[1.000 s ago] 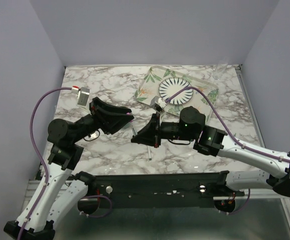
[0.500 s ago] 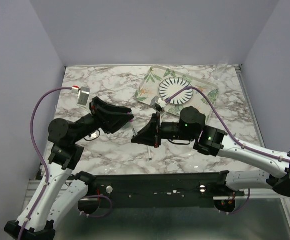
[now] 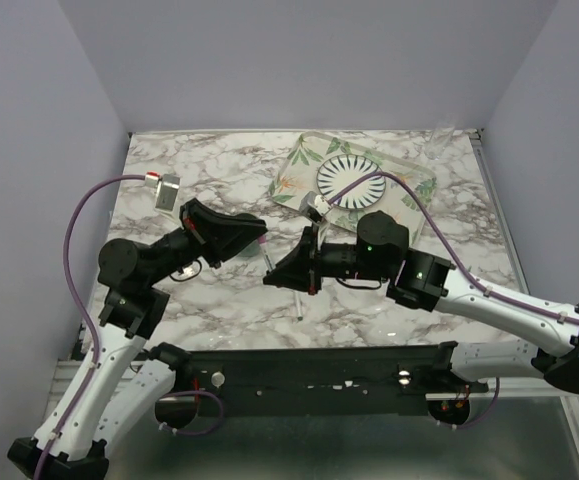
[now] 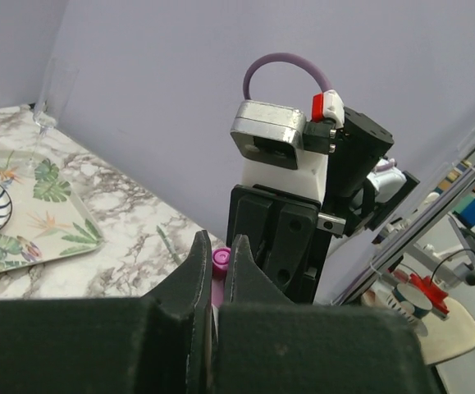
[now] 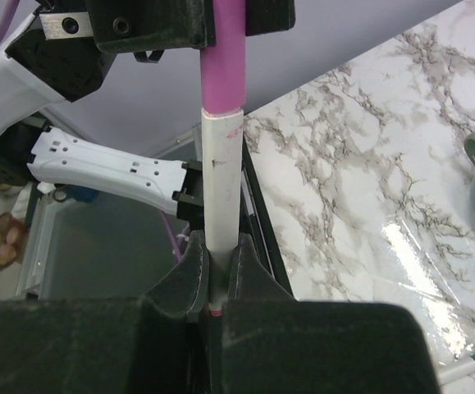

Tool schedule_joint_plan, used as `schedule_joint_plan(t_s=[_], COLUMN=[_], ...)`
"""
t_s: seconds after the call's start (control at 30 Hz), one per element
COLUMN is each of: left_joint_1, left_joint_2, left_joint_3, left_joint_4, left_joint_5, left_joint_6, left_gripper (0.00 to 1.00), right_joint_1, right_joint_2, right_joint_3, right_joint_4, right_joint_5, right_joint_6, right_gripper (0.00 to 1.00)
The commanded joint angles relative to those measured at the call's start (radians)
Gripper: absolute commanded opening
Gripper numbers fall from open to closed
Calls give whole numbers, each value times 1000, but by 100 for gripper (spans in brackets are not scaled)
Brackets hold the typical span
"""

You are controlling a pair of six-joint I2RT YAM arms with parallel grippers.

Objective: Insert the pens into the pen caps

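My right hand (image 5: 217, 267) clamps the white pen (image 5: 221, 180) low: light, stiff, probably slick; at twelve o'clock my left hand (image 4: 218, 253) pinches the pink cap (image 5: 222, 74).

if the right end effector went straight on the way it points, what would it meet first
Most likely nothing near, only open air: the pen in the right end effector lines up with the pink cap's mouth, but the cap is above the fingers, with the left end effector clamped on it.
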Motion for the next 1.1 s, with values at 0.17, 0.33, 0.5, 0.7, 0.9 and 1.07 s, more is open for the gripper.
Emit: schedule_joint_plan(t_s=[0.17, 0.33, 0.5, 0.7, 0.9, 1.07], left_joint_1=[0, -10, -47, -95, -115, -144], left_joint_2=[24, 41, 55, 46, 58, 44], left_joint_3=[-149, -188, -217, -218, -211, -214], left_joint_4=[206, 330, 386, 345, 271, 200], left_joint_5=[62, 45, 25, 16, 12, -19], left_joint_6=[-198, -315, -350, -275, -220, -168], left_gripper=[0, 0, 0, 0, 0, 0], right_joint_1=[2, 0, -1, -9, -10, -14], right_joint_2=[6, 29, 65, 57, 91, 120], right_joint_3=[239, 285, 349, 412, 552, 619], right_joint_4=[-85, -39, 33, 79, -44, -99], right_joint_5=[125, 170, 133, 153, 200, 226], right_joint_6=[-88, -113, -79, -76, -137, -180], right_gripper=[1, 1, 1, 1, 1, 1])
